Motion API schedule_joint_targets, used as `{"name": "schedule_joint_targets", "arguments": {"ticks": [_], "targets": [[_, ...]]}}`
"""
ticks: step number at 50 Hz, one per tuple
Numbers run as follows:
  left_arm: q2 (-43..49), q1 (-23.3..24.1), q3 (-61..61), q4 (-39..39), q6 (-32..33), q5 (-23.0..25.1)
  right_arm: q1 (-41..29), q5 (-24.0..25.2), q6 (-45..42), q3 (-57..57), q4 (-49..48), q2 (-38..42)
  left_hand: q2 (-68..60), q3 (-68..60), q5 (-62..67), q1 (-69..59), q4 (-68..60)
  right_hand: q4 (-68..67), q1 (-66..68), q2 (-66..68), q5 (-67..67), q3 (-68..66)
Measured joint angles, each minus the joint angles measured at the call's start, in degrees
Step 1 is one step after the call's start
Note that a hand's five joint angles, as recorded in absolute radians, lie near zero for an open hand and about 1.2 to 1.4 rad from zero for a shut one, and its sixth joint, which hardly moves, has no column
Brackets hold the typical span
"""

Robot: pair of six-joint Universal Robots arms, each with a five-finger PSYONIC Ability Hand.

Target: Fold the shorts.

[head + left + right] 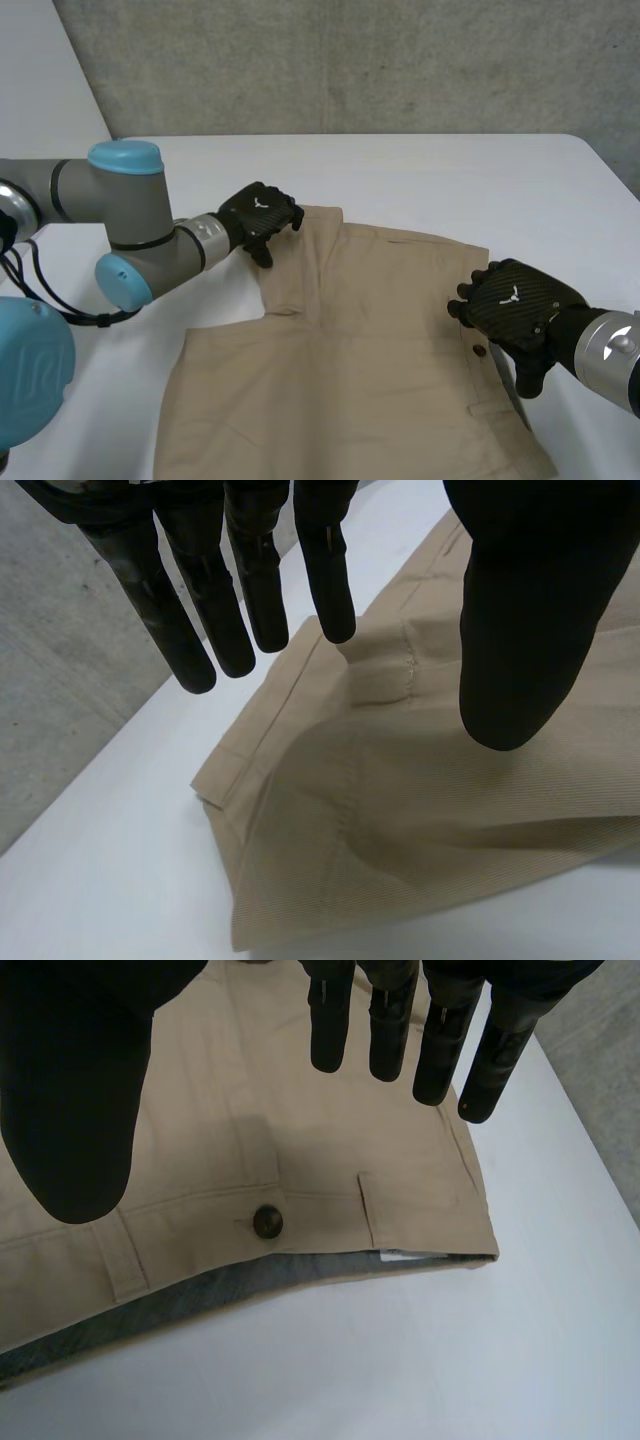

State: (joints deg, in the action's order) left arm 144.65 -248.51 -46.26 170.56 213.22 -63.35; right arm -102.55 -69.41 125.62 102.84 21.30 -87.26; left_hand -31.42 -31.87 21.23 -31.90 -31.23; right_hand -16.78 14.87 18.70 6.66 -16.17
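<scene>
Presently we list: shorts (pixel 370 340), beige, spread on the bench (pixel 450 180); left hand (pixel 258 215), released, fingers straight over a far corner (pixel 322 216); right hand (pixel 512 305), released, over the waistband (pixel 200 1210) by the button (pixel 267 1221).

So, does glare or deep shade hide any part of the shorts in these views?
Head view: even light, no glare on the white table, and the shorts are evenly lit. Left wrist view: only soft shade in the folds. Right wrist view: the button is plainly lit.
</scene>
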Motion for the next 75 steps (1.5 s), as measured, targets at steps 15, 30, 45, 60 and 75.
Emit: {"name": "schedule_joint_targets", "arguments": {"ticks": [15, 30, 45, 60, 75], "targets": [[5.00, -0.03, 8.22, -5.47, -0.13, 2.26, 1.61, -0.10, 0.06, 2.80, -2.80, 0.05, 1.64, 1.63, -1.92, 1.67, 1.63, 0.00, 0.00, 0.00, 0.00, 0.00], [7.10, 0.04, 11.53, -8.63, -0.11, 2.03, 2.38, 0.00, 0.06, 3.17, -3.37, 0.22, -0.46, 0.02, 0.70, -0.26, -0.95, 0.00, 0.00, 0.00, 0.00, 0.00], [5.73, 0.03, 10.85, -11.75, 0.14, 0.85, 2.80, 0.01, 0.05, 3.51, -3.77, 0.54, -35.97, -35.17, 34.64, -33.21, -36.17, 0.00, 0.00, 0.00, 0.00, 0.00], [-5.20, -2.86, -3.35, -5.14, 1.10, -5.62, 2.66, 0.07, 0.06, 3.65, -3.83, 0.48, -20.39, -20.49, 21.07, -18.37, -21.00, 0.00, 0.00, 0.00, 0.00, 0.00], [-0.56, -0.47, 8.22, -3.25, -11.71, 5.55, 2.72, 0.07, 0.06, 4.84, -4.78, 0.50, 6.78, 6.92, -7.25, 7.21, 7.13, 0.00, 0.00, 0.00, 0.00, 0.00]]}}
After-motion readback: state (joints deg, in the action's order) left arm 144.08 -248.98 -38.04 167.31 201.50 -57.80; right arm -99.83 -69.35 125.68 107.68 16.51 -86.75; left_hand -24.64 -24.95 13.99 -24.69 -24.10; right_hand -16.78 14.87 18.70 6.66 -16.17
